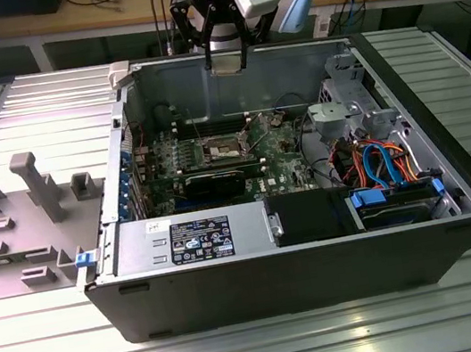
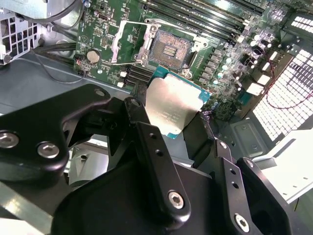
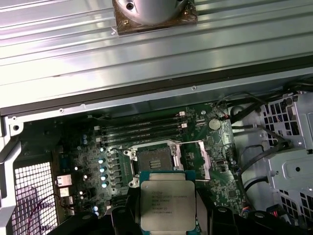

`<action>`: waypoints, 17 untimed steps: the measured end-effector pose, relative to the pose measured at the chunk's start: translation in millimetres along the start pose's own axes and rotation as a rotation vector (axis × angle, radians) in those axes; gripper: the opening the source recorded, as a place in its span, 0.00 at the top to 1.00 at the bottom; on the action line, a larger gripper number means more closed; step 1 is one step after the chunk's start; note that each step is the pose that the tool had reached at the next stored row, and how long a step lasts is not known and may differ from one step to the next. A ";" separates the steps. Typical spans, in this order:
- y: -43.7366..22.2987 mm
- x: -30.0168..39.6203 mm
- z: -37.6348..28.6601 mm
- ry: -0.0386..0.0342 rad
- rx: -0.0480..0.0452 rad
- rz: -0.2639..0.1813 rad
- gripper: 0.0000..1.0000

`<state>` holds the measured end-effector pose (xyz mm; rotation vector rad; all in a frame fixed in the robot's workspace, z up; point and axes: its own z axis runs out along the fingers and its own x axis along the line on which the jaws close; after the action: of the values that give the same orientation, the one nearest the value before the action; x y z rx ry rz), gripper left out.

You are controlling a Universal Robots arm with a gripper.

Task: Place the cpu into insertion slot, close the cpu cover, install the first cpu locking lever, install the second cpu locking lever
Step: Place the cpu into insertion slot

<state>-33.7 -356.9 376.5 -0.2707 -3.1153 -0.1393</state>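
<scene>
The big black metal gripper (image 2: 168, 120) pinches a small thin square silver-grey chip (image 2: 176, 100) between its two fingers (image 2: 143, 115), one on each side. The chip (it has a green edge) hangs over the flat green circuit board (image 2: 98, 29). Just past it sits the small square socket with a dark middle and shiny rim (image 2: 168, 49), uncovered. A thin silver metal frame (image 2: 128, 41) lies open beside the socket, near a little round battery (image 2: 93, 57).

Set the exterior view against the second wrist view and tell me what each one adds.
Exterior view: the whole open computer case, its power supply and the grey fixture tray beside it. Second wrist view: the cpu clamped in the gripper. Both: the insertion slot, uncovered and empty, on the green board.
</scene>
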 end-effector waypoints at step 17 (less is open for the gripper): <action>0.0 0.0 0.0 -0.0037 -0.0008 0.041 0.46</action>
<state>-33.7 -356.9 376.5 -0.3355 -3.1109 -0.1397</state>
